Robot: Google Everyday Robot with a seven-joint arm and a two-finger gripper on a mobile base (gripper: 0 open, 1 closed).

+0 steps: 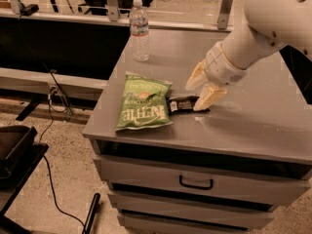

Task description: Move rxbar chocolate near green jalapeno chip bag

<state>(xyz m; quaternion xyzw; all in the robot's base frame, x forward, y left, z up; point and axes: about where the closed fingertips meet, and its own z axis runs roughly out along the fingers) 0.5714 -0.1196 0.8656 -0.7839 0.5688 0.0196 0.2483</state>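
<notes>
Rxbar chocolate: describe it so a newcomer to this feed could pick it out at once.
On the grey cabinet top, find the green jalapeno chip bag at the front left; the rxbar chocolate lies flat just right of it, at the claw. It is a small black bar with a white patch, far smaller than the bag or the water bottle behind.

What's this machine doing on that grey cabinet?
A robot arm's claw is down at the right end of a chocolate rxbar, which lies flat on the grey cabinet top right beside a green Kettle jalapeno chip bag. The job is putting the bar near the bag, and it looks about there. A water bottle stands at the back.
</notes>
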